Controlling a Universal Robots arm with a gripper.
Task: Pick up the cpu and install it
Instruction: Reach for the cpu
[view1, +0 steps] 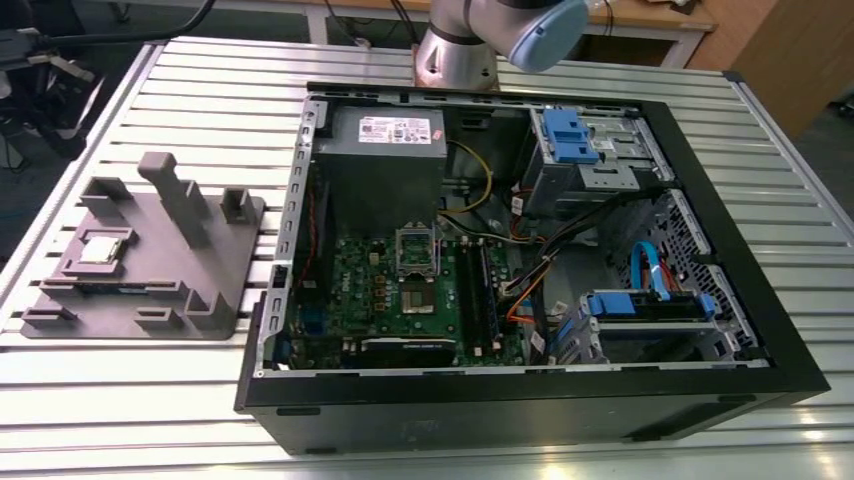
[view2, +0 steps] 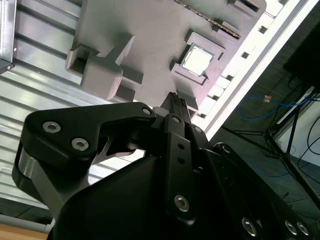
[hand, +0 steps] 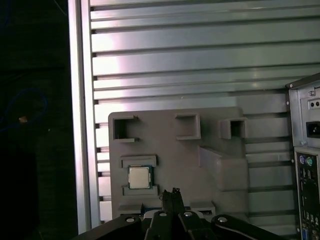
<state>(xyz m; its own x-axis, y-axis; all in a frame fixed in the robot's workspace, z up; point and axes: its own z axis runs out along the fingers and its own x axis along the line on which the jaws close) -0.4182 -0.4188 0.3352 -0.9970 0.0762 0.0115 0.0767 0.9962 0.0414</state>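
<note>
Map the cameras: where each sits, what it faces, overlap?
Exterior view: off the arm, high, looking down on open computer case and grey fixture; arm beyond the case.
First wrist view: on the arm, looking past the gripper at the fixture.
Second wrist view: on the arm, behind the gripper, facing the fixture.
Shared: all show the cpu in the fixture.
</note>
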